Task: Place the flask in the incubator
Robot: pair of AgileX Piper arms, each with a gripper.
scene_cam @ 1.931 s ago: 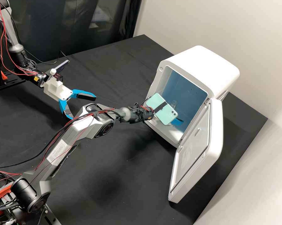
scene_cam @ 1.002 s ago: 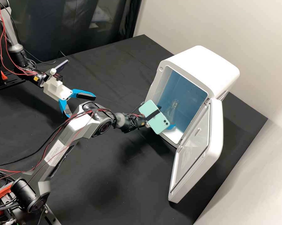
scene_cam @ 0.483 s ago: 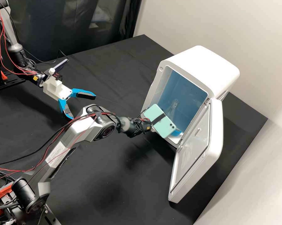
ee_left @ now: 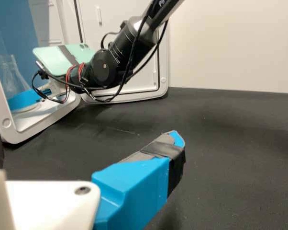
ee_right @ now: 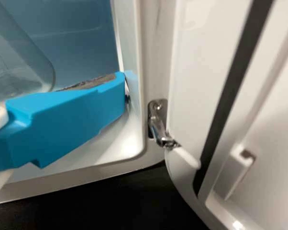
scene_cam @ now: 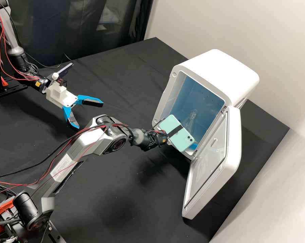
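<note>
My right tool (ee_right: 86, 108) sits at the threshold of the incubator (scene_cam: 220, 72), low in the hinge-side corner of its opening. It is open. The flask (ee_left: 10, 76) stands upright on the floor of the blue-lined chamber, just beside this tool; I cannot tell whether the two touch. A mint-green phone (scene_cam: 176, 133) is strapped across my right wrist and lies over the tool in the high view. The door (scene_cam: 226, 158) is swung wide open, hanging from the box toward 5 o'clock in the high view.

My left tool (scene_cam: 87, 114) is open, its two blue fingers (scene_cam: 91, 100) spread wide with nothing between them, held above the black surface (scene_cam: 132, 74). In the high view it lies at 9 o'clock from the incubator, well apart from it, with the elbow of my right arm (scene_cam: 101, 135) just at its 5 o'clock. Red cables (scene_cam: 3, 40) run along both arms.
</note>
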